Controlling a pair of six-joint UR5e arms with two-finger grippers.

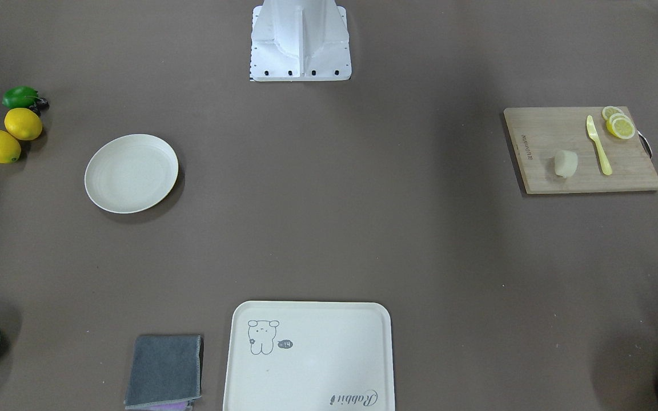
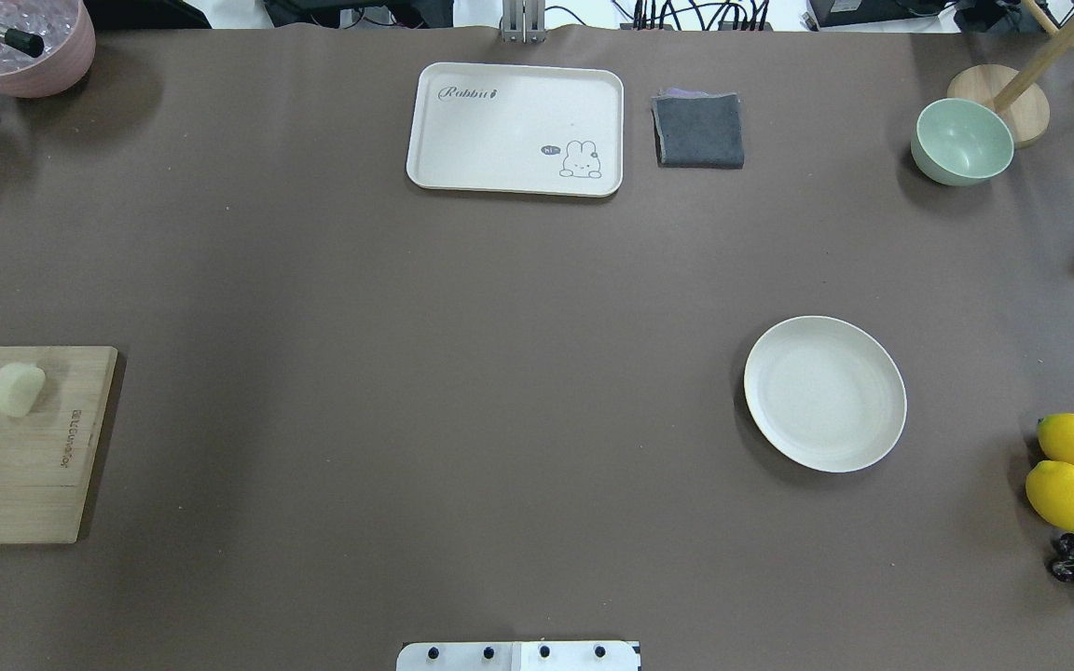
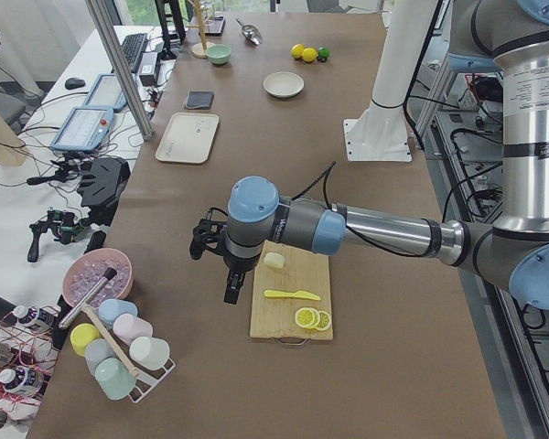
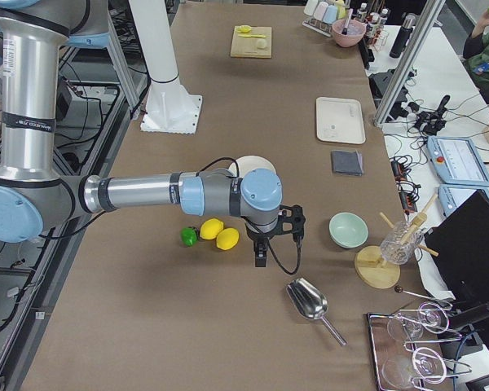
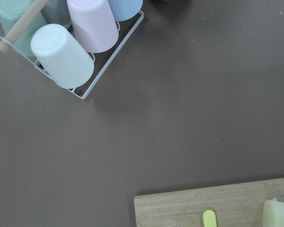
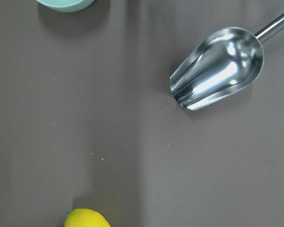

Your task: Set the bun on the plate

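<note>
The bun point(image 1: 565, 163) point(image 2: 15, 389) is a small pale lump lying on a wooden cutting board point(image 1: 546, 134) at the table's left end. The round cream plate point(image 1: 131, 173) point(image 2: 824, 392) sits bare on the table toward the right end, far from the bun. In the exterior left view my left gripper point(image 3: 231, 288) hangs just beside the board, close to the bun point(image 3: 274, 260); I cannot tell if it is open or shut. In the exterior right view my right gripper point(image 4: 261, 254) hovers near the lemons, beyond the plate point(image 4: 243, 165); its state cannot be told either.
A yellow knife point(image 1: 598, 144) and lemon slices point(image 1: 620, 124) share the board. Two lemons point(image 1: 9, 136) and a lime lie past the plate. A rabbit-printed tray point(image 1: 317, 354), grey cloth point(image 1: 164, 370), green bowl point(image 2: 961, 142), metal scoop point(image 6: 217, 68) and cup rack point(image 5: 71, 42) ring the table.
</note>
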